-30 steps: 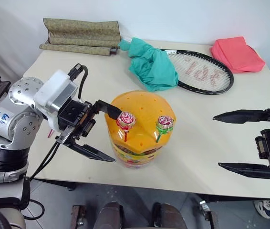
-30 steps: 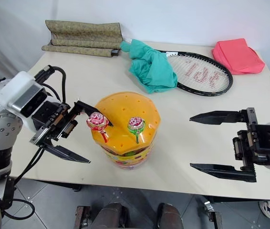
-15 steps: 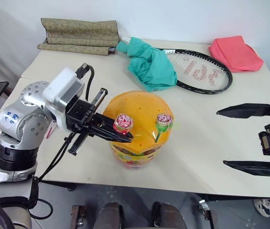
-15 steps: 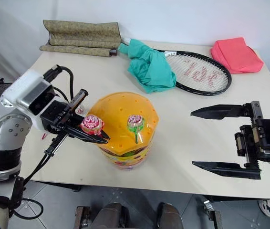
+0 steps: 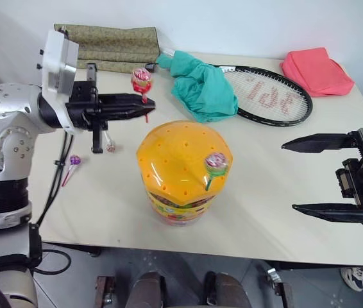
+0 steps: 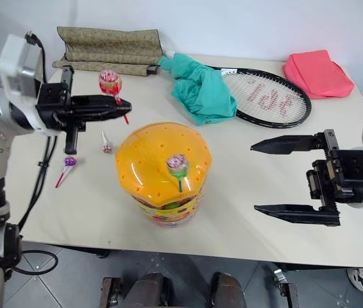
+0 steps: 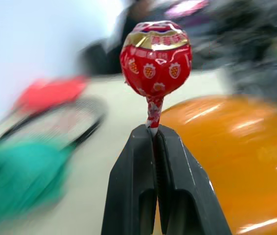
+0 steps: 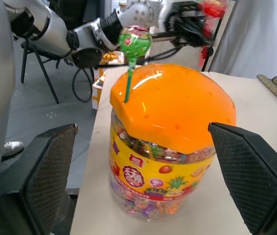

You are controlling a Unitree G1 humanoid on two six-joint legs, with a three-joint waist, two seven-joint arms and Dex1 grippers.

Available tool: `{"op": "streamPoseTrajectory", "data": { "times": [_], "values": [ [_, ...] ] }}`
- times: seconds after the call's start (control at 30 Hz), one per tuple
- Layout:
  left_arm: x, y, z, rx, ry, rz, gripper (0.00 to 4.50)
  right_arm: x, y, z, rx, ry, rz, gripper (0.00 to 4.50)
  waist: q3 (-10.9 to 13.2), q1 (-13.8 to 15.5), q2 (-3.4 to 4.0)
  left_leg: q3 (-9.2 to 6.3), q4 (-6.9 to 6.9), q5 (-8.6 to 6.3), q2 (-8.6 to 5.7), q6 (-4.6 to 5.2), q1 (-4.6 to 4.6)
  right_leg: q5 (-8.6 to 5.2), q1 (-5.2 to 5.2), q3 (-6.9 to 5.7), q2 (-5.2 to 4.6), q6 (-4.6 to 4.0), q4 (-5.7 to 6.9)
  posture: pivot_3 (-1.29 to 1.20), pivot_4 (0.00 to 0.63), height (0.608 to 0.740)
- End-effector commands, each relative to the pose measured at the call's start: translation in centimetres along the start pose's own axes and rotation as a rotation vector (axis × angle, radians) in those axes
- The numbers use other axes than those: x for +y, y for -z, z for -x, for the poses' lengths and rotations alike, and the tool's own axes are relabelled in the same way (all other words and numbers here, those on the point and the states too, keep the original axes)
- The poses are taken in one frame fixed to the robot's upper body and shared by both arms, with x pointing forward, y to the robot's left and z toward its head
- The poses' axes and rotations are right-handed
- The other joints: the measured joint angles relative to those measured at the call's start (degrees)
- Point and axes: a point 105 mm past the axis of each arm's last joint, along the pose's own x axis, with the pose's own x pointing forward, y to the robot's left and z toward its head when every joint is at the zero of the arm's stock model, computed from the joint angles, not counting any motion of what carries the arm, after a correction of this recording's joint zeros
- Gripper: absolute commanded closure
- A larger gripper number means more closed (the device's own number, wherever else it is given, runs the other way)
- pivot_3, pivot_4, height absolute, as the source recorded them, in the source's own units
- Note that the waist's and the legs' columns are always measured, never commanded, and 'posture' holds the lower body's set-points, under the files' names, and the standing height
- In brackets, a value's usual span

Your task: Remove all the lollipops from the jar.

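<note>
Red lollipop in shiny wrapper (image 7: 155, 58) now lifted clear of squat clear plastic jar with orange domed lid (image 5: 183, 168); a second ago seated in lid hole. Left gripper (image 5: 144, 106) clamped shut on stick, carried to 10 o'clock of jar, above table. Green-pink lollipop (image 5: 215, 162) left in lid; purple lollipop (image 5: 74, 160) and pink-red lollipop (image 5: 110, 147) lying on beige table (image 5: 284, 212) at 9 o'clock. Right gripper (image 5: 288, 176) wide open, empty, at 3 o'clock. Bare table around jar; near edge at 6 o'clock; teal cloth (image 5: 204, 86), racket (image 5: 271, 96) at 12 o'clock.

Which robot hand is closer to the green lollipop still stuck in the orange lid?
The right gripper, open beside the jar, is somewhat nearer the green lollipop. The left gripper is up behind the jar, holding the red lollipop.
</note>
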Motion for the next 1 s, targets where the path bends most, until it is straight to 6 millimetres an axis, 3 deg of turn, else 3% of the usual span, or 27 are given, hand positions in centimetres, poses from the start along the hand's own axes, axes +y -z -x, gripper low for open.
{"op": "streamPoseTrajectory", "data": {
  "times": [0.03, 0.13, 0.3, 0.43, 0.6, 0.77, 0.87, 1.0],
  "values": [
    [2.2, 2.0, 1.8, 0.204, -0.232, 0.112, 4.47, -0.1, -0.4, 0.0, 0.014, -0.013, 0.039, 0.00, 0.00, 0.01, 0.00, 0.00, 0.00, 0.00, 0.00, 0.00, 0.00, 0.00, -0.01, 0.00, 0.00, 0.00, 0.00, 0.00, 0.150, 0.740],
    [4.0, 5.5, 4.4, 0.428, -0.461, 0.274, 4.47, -0.4, -0.2, 0.0, 0.009, -0.021, 0.035, 0.00, 0.00, 0.02, 0.00, 0.00, -0.02, -0.01, 0.00, -0.01, 0.00, 0.00, -0.01, 0.02, 0.00, 0.00, -0.01, 0.00, 0.150, 0.740],
    [5.9, 9.4, 8.9, 0.661, -0.763, 0.461, 4.47, -0.7, 0.1, -0.4, 0.003, -0.038, 0.034, 0.00, 0.05, 0.08, 0.01, 0.05, -0.04, -0.02, 0.00, -0.03, -0.01, 0.00, -0.05, 0.02, 0.02, 0.00, 0.02, 0.00, 0.150, 0.740],
    [6.3, 11.8, 12.0, 0.823, -0.940, 0.578, 4.47, -1.0, 0.3, -0.6, 0.000, -0.042, 0.032, 0.00, 0.06, 0.08, -0.01, 0.37, -0.08, -0.02, 0.00, -0.04, -0.07, 0.00, -0.17, 0.02, 0.03, 0.00, 0.03, 0.00, 0.150, 0.740],
    [7.7, 13.3, 15.5, 0.910, -1.172, 0.665, 4.47, -1.1, 0.6, -1.0, -0.012, -0.045, 0.034, 0.00, 0.07, 0.21, -0.04, 0.56, -0.07, -0.02, -0.01, -0.04, -0.24, 0.00, -0.47, 0.11, 0.03, 0.00, 0.18, 0.00, 0.150, 0.740],
    [7.8, 13.9, 17.4, 0.964, -1.268, 0.722, 4.47, -1.0, 0.5, -1.0, -0.025, -0.051, 0.034, 0.00, 0.08, 0.01, -0.05, 0.77, -0.08, -0.02, -0.01, -0.04, -0.40, 0.00, -0.83, 0.21, 0.03, 0.00, 0.36, 0.00, 0.150, 0.740],
    [8.0, 13.8, 17.9, 0.975, -1.292, 0.723, 3.80, -0.9, 0.3, -1.1, -0.038, -0.053, 0.036, 0.00, 0.08, -0.08, -0.07, 0.82, -0.11, -0.02, 0.00, -0.04, -0.40, 0.00, -0.87, 0.21, 0.03, 0.00, 0.37, 0.00, 0.150, 0.740],
    [8.2, 13.3, 18.4, 0.993, -1.305, 0.701, 2.57, -0.8, 0.3, -1.1, -0.040, -0.049, 0.038, 0.00, 0.09, -0.01, -0.08, 0.83, -0.10, -0.02, 0.00, -0.04, -0.40, 0.00, -0.87, 0.22, 0.03, 0.00, 0.37, 0.00, 0.150, 0.740]
  ]
}}
